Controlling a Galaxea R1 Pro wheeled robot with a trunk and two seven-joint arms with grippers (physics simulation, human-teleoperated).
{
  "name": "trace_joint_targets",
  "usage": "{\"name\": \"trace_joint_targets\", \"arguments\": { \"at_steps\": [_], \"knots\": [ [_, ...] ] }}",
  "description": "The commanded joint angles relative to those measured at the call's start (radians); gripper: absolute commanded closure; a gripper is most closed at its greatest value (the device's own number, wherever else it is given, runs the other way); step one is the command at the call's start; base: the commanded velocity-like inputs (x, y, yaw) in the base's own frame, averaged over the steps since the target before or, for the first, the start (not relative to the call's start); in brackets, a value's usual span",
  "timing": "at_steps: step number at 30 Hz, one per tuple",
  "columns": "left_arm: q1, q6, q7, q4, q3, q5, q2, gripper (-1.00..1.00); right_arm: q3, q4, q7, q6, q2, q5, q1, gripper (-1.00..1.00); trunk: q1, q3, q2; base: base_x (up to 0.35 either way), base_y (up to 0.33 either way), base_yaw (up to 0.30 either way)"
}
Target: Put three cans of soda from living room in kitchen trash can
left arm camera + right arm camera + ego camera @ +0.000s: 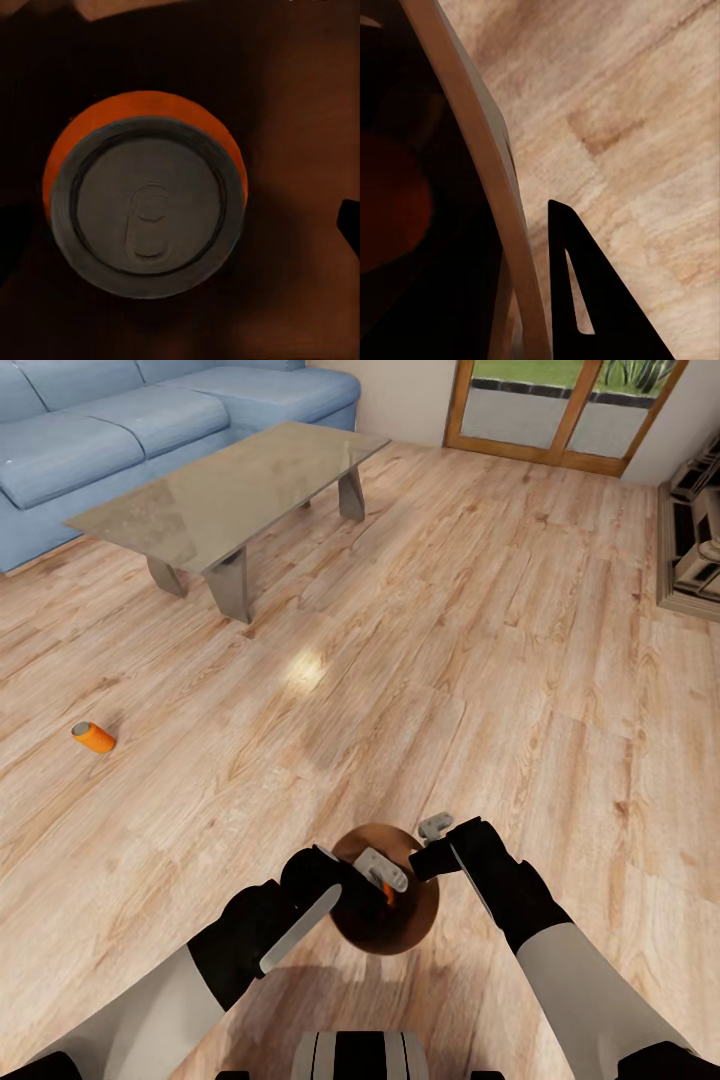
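**One can down in the bin, one loose on the floor**

The grey tapered bin with the brown inside sits on the warm wood floor right in front of my trunk, here in the living room and not in the kitchen. My left gripper hangs over its mouth. In the left wrist view an orange soda can with a silver end stands upright on the brown bottom, pull-tab end facing me, with dark finger edges set wide to either side and not touching it; I judge that gripper open and the can let go. My right gripper sits at the bin's rim; one dark finger lies outside the wall, but whether it clamps the rim I cannot tell.

What could go wrong: if my right hand does grip the rim, a careless pull could tip the bin and roll the can out. Lifting the left arm crookedly could catch a finger on the rim.

A second orange can stands upright, well away from the bin and short of the glass-topped coffee table; it may tip over when nudged.

Both forearms reach forward and converge over the bin, the left bent in from its side, the right angled inward.
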Motion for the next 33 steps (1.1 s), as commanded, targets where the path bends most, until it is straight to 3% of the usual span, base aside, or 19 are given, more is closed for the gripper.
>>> {"name": "trace_joint_targets", "arguments": {
  "at_steps": [1,9,15,19,21,22,23,25,28,29,30,31,32,33],
  "knots": [
    [0.000,0.000,0.000,0.000,0.000,0.000,0.000,-1.00,0.000,0.000,0.008,0.006,0.000,-0.028,0.000,1.00,0.000,0.000,0.000,0.000,0.000,0.000],
    [0.000,0.000,-0.006,-0.013,0.001,0.004,0.007,-1.00,0.000,0.001,0.008,0.006,0.000,-0.028,0.000,1.00,0.000,0.000,0.000,0.000,0.000,0.000],
    [0.001,0.000,-0.022,-0.121,0.010,0.008,0.016,-1.00,-0.001,0.001,0.008,0.006,-0.001,-0.029,0.000,1.00,0.000,0.000,0.000,0.000,0.000,0.000],
    [0.005,0.000,-0.084,-0.240,0.015,0.011,0.096,-1.00,-0.004,0.001,0.008,0.006,-0.003,-0.031,0.000,1.00,0.000,0.000,0.000,0.000,0.000,0.000],
    [0.009,0.000,-0.160,-0.297,0.021,0.014,0.167,-1.00,-0.006,0.002,0.008,0.006,-0.005,-0.033,0.000,1.00,0.000,0.000,0.000,0.000,0.000,0.000],
    [0.010,0.000,-0.183,-0.308,0.026,0.014,0.186,-1.00,-0.007,0.002,0.008,0.006,-0.005,-0.033,0.000,1.00,0.000,0.000,0.000,0.000,0.000,0.000],
    [0.011,0.000,-0.230,-0.324,0.052,0.015,0.224,-1.00,-0.008,0.002,0.008,0.006,-0.005,-0.034,-0.001,1.00,0.000,0.000,0.000,0.000,0.000,0.000],
    [0.015,-0.039,-0.307,-0.341,0.163,0.016,0.295,-1.00,-0.010,0.003,0.008,0.005,-0.007,-0.035,0.000,1.00,0.000,0.000,0.000,0.000,0.000,0.000],
    [0.025,-0.065,-0.350,-0.346,0.270,0.017,0.333,-1.00,-0.011,0.004,0.008,0.004,-0.009,-0.035,0.000,1.00,0.000,0.000,0.000,0.000,0.000,0.000],
    [0.055,-0.090,-0.404,-0.348,0.392,0.017,0.366,-1.00,-0.012,0.004,0.009,0.003,-0.011,-0.036,-0.001,1.00,0.000,0.000,0.000,0.000,0.000,0.000],
    [0.068,-0.098,-0.428,-0.348,0.435,0.017,0.375,-1.00,-0.013,0.004,0.009,0.003,-0.011,-0.036,-0.001,1.00,0.000,0.000,0.000,0.000,0.000,0.000],
    [0.090,-0.116,-0.480,-0.347,0.523,0.015,0.387,-1.00,-0.014,0.004,0.009,0.002,-0.012,-0.036,-0.001,1.00,0.000,0.000,0.000,0.000,0.000,0.000],
    [0.099,-0.124,-0.506,-0.346,0.565,0.014,0.392,-1.00,-0.014,0.004,0.009,0.002,-0.012,-0.036,-0.001,1.00,0.000,0.000,0.000,0.000,0.000,0.000],
    [0.112,-0.136,-0.549,-0.345,0.642,0.011,0.398,-1.00,-0.015,0.004,0.009,0.001,-0.014,-0.036,-0.001,1.00,0.000,0.000,0.000,0.000,0.000,0.000]
  ]
}}
